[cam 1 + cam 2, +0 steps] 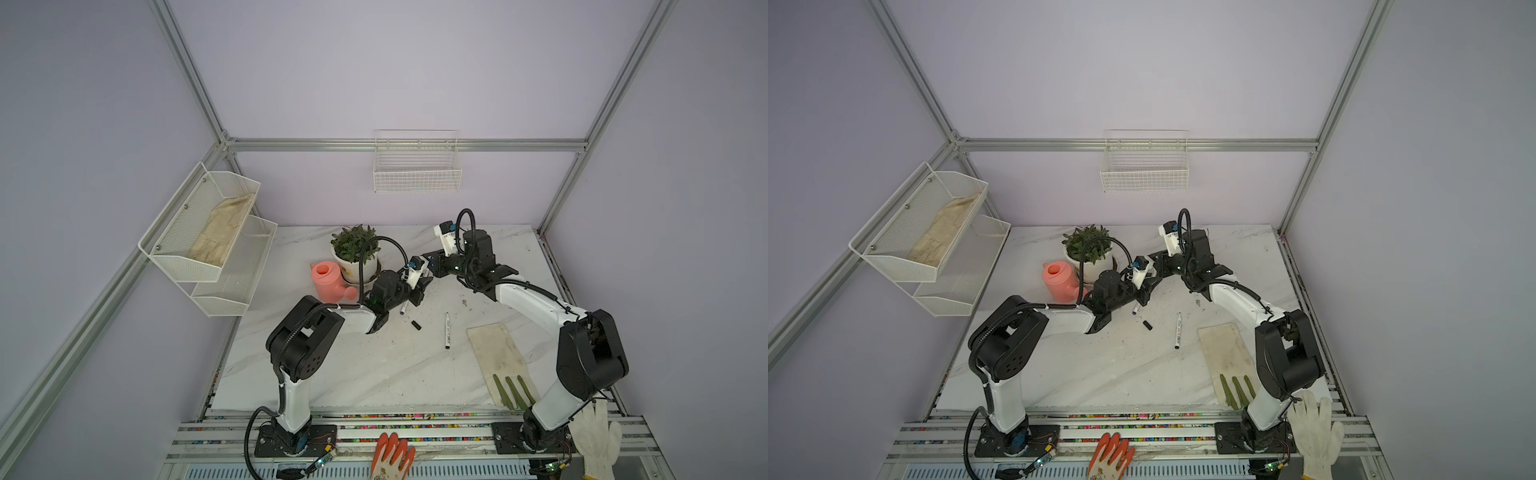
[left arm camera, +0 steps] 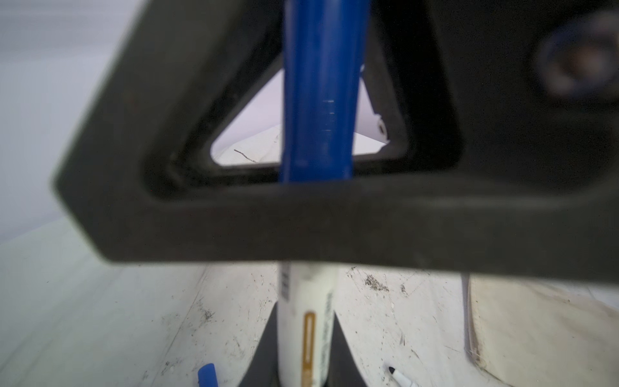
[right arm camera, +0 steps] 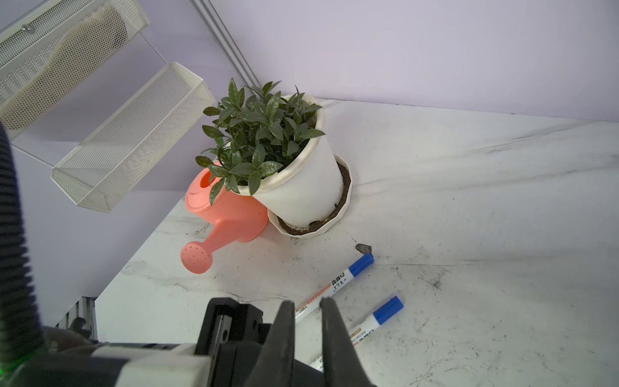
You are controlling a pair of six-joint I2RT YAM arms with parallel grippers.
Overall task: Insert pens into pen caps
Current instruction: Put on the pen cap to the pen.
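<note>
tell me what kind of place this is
Probably a robot lab test cell: aluminium frame with lilac panels around a marble-look table, left arm and right arm bolted to a front rail, staged potted plant.

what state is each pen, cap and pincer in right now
left pincer: shut on a blue pen
right pincer: shut on the blue cap at that pen's end, seating hidden
two other blue pens: capped, lying on the table
black pen: uncapped, lying on the table
black cap: loose on the table, apart from its pen
</note>
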